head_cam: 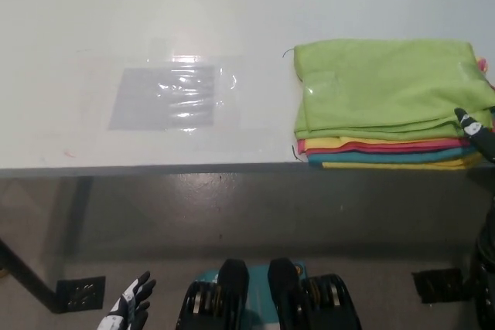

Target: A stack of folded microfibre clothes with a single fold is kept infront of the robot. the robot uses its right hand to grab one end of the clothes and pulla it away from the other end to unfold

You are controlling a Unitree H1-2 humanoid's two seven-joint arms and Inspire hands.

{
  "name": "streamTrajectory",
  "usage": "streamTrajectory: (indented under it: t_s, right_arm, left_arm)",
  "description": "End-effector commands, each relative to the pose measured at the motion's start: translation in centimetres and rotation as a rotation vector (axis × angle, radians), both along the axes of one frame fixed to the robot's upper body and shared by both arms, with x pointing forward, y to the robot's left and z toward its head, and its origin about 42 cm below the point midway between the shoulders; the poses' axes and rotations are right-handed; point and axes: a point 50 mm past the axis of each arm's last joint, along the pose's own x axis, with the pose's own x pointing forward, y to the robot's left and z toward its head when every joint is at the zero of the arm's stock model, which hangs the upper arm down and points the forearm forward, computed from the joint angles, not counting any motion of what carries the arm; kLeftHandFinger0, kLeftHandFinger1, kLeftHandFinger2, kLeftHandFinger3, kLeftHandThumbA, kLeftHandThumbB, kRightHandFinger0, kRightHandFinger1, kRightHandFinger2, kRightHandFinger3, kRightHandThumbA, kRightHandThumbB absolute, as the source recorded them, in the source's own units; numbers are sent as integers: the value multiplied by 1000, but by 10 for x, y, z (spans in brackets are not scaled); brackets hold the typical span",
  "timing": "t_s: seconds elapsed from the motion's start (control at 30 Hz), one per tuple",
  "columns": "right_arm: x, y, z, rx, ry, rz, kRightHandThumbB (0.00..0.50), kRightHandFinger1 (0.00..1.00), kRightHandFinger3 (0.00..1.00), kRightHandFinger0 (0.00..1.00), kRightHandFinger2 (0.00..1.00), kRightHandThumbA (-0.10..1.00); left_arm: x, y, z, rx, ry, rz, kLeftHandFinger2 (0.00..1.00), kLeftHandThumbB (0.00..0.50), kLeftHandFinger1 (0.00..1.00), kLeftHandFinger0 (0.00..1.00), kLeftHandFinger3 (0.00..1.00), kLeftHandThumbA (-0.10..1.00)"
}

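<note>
While white left hand [128, 313] is seen resting low at lower left, fingers spread, stack of folded cloths [387, 106] lies at table [116, 21] front right edge; black right hand [476, 135] glimpsed beside stack, finger state cannot be told.

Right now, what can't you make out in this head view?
- Black right hand: mostly cut off by the right edge; grip unclear.
- Stack of folded microfibre cloths: right end cropped; lower layers mostly hidden under the green top one.
- White left hand: cut by the bottom edge.
</note>
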Motion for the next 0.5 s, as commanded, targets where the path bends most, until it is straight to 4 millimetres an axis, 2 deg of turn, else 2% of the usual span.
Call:
streamTrajectory:
  t_s: [0.0, 0.03, 0.07, 0.1, 0.17, 0.2, 0.23, 0.27, 0.3, 0.33, 0.4, 0.47]
  right_arm:
    - [-26, 7, 63, -64, -159, 96, 356, 1000, 1000, 1000, 1000, 1000]
    - [-37, 11, 74, -60, -179, 121, 366, 1000, 1000, 1000, 1000, 1000]
    - [-48, 15, 86, -70, -201, 133, 405, 1000, 1000, 1000, 1000, 1000]
    - [-66, 22, 105, -98, -260, 155, 407, 1000, 1000, 1000, 1000, 1000]
    - [-102, 36, 130, -142, -414, 234, 366, 1000, 1000, 1000, 1000, 1000]
    - [-111, 40, 133, -165, -456, 246, 317, 1000, 1000, 1000, 1000, 1000]
    - [-124, 47, 135, -202, -501, 257, 293, 1000, 1000, 1000, 1000, 1000]
    - [-141, 56, 133, -233, -543, 287, 290, 1000, 1000, 1000, 1000, 1000]
    - [-145, 58, 132, -240, -551, 296, 289, 1000, 1000, 1000, 1000, 1000]
    - [-155, 64, 127, -241, -545, 302, 327, 1000, 1000, 1000, 1000, 1000]
    - [-176, 81, 109, -247, -537, 351, 326, 1000, 1000, 1000, 1000, 1000]
    - [-182, 92, 91, -263, -523, 387, 310, 1000, 1000, 1000, 1000, 1000]
  left_arm:
    - [-1, 5, 4, 12, -24, -8, 1000, 404, 1000, 1000, 1000, 944]
    - [0, 6, 4, 16, -27, -9, 1000, 403, 1000, 1000, 1000, 945]
    - [2, 6, 5, 19, -32, -9, 1000, 402, 1000, 1000, 1000, 946]
    - [5, 7, 6, 22, -38, -9, 1000, 403, 1000, 1000, 1000, 948]
    - [8, 6, 7, 17, -44, -9, 1000, 405, 1000, 1000, 1000, 950]
    - [9, 6, 7, 17, -44, -9, 1000, 413, 1000, 1000, 1000, 952]
    - [9, 6, 7, 16, -44, -9, 1000, 408, 1000, 1000, 1000, 948]
    - [11, 6, 8, 11, -48, -9, 1000, 404, 1000, 1000, 1000, 945]
    - [11, 6, 8, 10, -48, -8, 1000, 404, 1000, 1000, 1000, 945]
    - [13, 7, 8, 8, -51, -10, 1000, 399, 1000, 1000, 1000, 943]
    - [14, 8, 9, 15, -54, -11, 1000, 403, 1000, 1000, 1000, 945]
    - [15, 8, 10, 15, -59, -11, 1000, 402, 1000, 1000, 1000, 955]
